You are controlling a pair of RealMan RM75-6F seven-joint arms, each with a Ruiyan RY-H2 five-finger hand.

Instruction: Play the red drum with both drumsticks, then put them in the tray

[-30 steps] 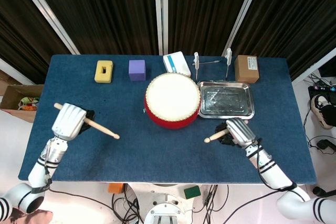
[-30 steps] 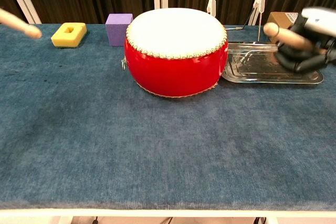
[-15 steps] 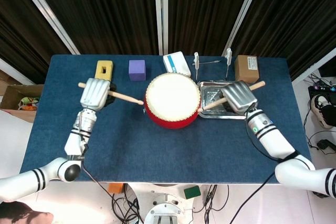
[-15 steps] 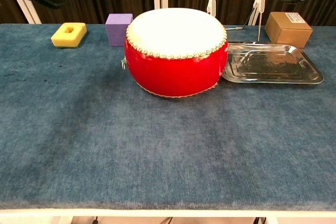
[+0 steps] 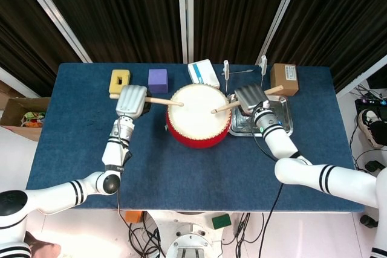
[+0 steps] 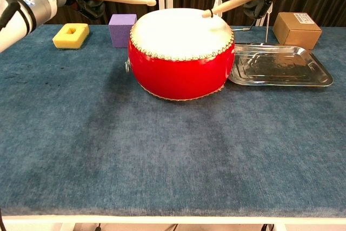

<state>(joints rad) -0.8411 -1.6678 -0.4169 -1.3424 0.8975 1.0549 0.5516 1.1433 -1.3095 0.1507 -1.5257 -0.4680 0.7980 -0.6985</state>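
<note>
With the red drum [image 5: 199, 115] mid-desk, left hand [image 5: 131, 100] and right hand [image 5: 250, 98] each wrapping fingers around a drumstick [image 5: 158, 101] over the drumhead, a loose strike could slip one toward the steel tray [image 6: 281, 64].

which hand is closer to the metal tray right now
The right. The right hand holds its drumstick over the tray's upper left corner, beside the red drum. The left hand is on the drum's far side from the tray.
</note>
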